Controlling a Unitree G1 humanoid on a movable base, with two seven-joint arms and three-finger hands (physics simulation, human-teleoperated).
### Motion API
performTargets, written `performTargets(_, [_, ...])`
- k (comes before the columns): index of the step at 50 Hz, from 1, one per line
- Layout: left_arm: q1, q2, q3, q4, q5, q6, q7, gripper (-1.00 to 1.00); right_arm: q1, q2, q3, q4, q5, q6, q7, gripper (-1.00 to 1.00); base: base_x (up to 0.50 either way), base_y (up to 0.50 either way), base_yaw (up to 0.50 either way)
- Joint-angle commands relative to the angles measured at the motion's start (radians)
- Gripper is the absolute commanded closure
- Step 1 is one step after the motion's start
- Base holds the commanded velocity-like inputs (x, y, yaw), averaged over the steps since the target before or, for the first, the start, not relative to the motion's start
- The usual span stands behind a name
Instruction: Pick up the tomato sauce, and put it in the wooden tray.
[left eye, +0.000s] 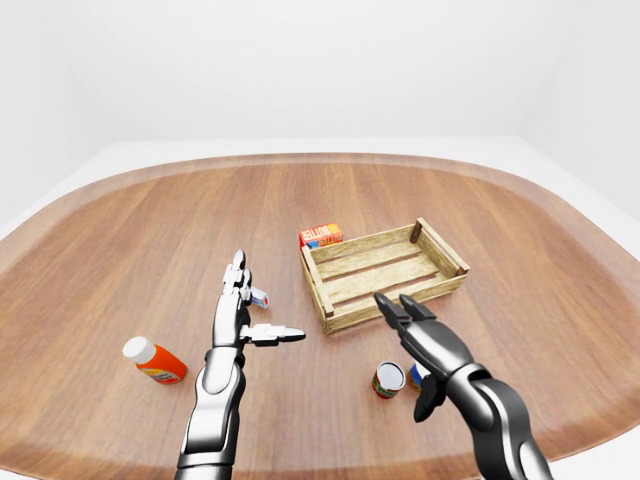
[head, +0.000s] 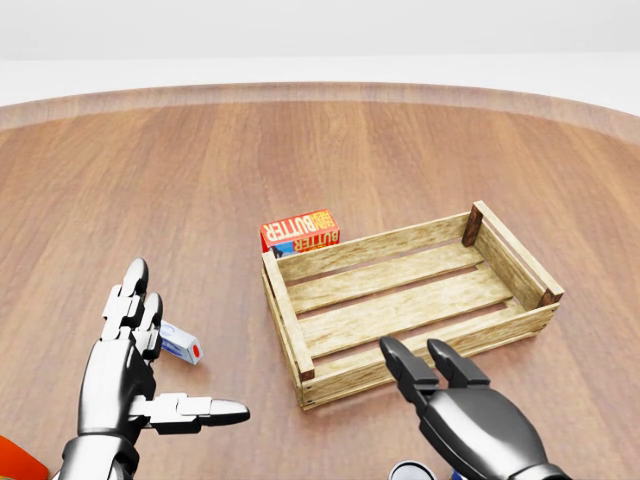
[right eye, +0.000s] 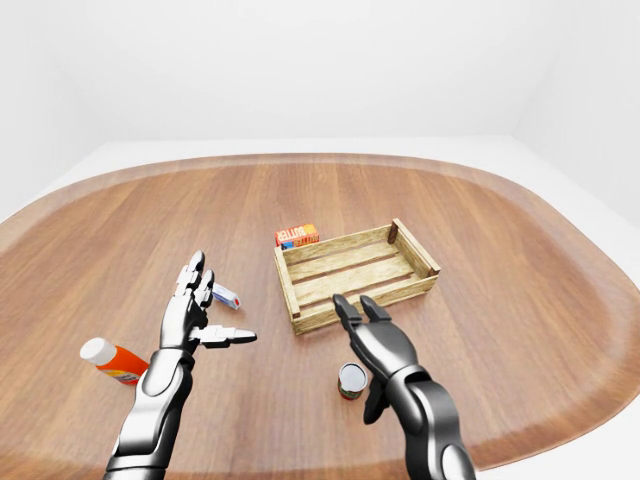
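The can (left eye: 388, 379), which I take for the tomato sauce, is standing upright on the worktop (left eye: 120, 250), just below the tray's (left eye: 325, 300) near wall in the left-eye view. The right hand (left eye: 425, 340) is hovering above and just right of it, fingers (left eye: 388, 310) apart and holding nothing. The left hand (left eye: 240, 315) is idling with fingers spread, well clear. To do this well, the right hand should be lowering beside the can, fingers open around its side wall, closing squarely at mid-height. A second can seems to be hiding under the wrist; avoid nudging it.
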Motion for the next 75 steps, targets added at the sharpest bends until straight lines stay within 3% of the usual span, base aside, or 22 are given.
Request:
performTargets(1, [-0.001,0.000,0.000,0.004,0.001,-0.003,0.000,-1.00,-0.018,-0.007,0.015,0.036,-0.039,0.000,-0.005,-1.00,0.00,0.00,0.00])
performTargets(16, [-0.001,0.000,0.000,0.001,0.000,0.000,0.000,-1.00,-0.018,-0.007,0.046,0.021,-0.105,0.000,0.021,-1.00,0.00,0.00,0.00])
performTargets(33, [0.001,0.000,0.000,-0.002,0.000,0.002,0.000,-1.00,-0.026,-0.015,0.093,0.106,-0.195,0.000,-0.022,-1.00,0.00,0.00,0.00])
performTargets(75, [-0.001,0.000,0.001,0.001,-0.001,0.000,-0.001,-1.00,-0.080,-0.024,0.107,0.250,-0.198,0.000,-0.080,-1.00,0.00,0.00,0.00])
